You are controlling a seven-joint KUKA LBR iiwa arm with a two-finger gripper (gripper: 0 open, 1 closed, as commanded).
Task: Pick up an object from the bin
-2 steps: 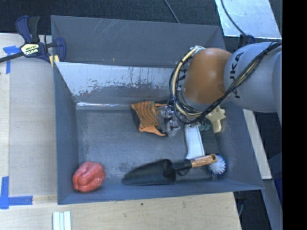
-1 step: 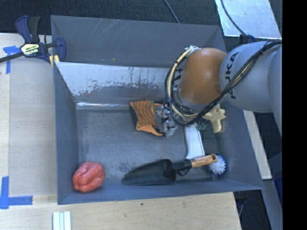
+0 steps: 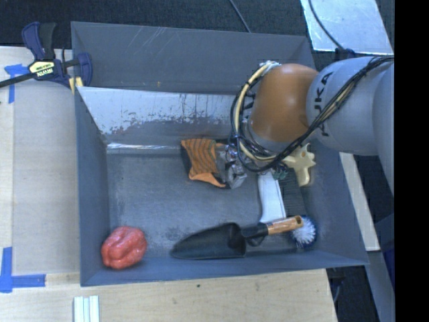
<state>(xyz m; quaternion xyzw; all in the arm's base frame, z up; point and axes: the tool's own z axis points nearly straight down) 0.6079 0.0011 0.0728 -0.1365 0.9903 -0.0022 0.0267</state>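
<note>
Status: pick not yet complete. From where I stand, the gripper point(image 3: 232, 168) sits low in the bin point(image 3: 92, 200), at the right edge of an orange ridged piece point(image 3: 201, 158) lying toward the back of the floor, near the rear wall. The 2 appear to touch, but the wrist's orange cover point(image 3: 285, 102) and its cables block the sightline, so I cannot tell whether the gripper is open or closed, and no object can be confirmed as held. Judged from this, the arm is at the reach stage; the grasp and the lift out of the bin are left to do.

Contents, 6 items, none lifted:

1. Orange ridged piece: brown-orange, grooved surface, looks soft or rubbery, edges curled.
2. Red lump point(image 3: 124, 247): rounded, knobbly, matte; front-left corner, well apart from the gripper.
3. Black scoop point(image 3: 211, 241): smooth plastic, long tapered blade; along the front wall.
4. Brush point(image 3: 295, 228): white and blue bristles; just right of the scoop.
5. White flat strip point(image 3: 271, 198): smooth, rectangular; between gripper and brush.
6. Cream plastic piece point(image 3: 303, 165): lobed outline, hard-looking; under the arm, by the right wall.

Bin: grey sheet metal, scuffed on the rear wall.
</note>
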